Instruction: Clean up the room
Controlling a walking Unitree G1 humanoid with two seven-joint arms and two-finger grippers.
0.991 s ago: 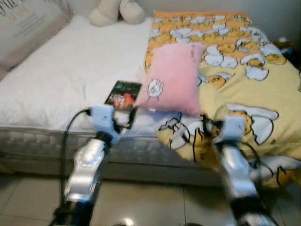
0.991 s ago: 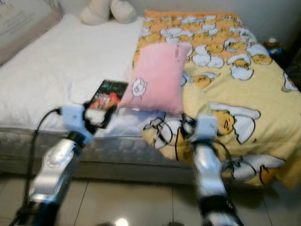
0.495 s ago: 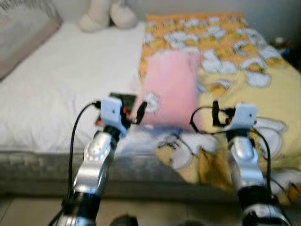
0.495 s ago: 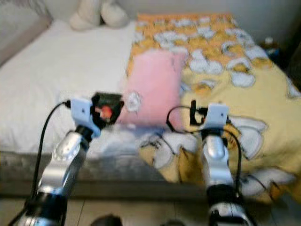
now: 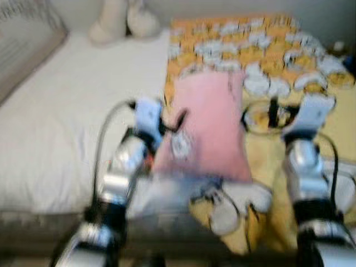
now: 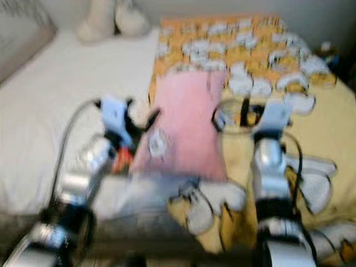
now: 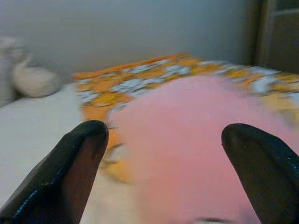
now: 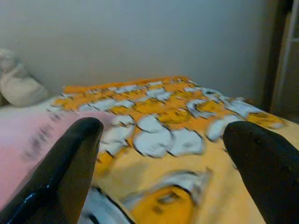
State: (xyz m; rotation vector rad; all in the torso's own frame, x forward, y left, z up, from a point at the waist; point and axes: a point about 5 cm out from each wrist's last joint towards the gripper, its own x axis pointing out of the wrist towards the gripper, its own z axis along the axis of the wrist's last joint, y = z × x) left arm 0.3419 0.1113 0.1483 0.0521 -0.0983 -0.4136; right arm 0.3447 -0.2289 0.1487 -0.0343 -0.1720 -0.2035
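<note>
Pink pillow (image 5: 208, 125) on quilt (image 5: 289, 61), left hand (image 7: 168, 154) and right hand (image 8: 163, 154) spread wide, empty.

— How clear is your head view?
— Smeared with motion blur; my arms and the pink pillow (image 5: 206, 125) have soft edges; the quilt (image 6: 278, 61) pattern runs together; light is even, soft and indoor, with no glare.
— And the wrists?
— Dimmer; my black fingers (image 7: 70, 168) sit close and out of focus; the wall (image 8: 140, 37) behind is flat grey; the bedding is blurred.
</note>
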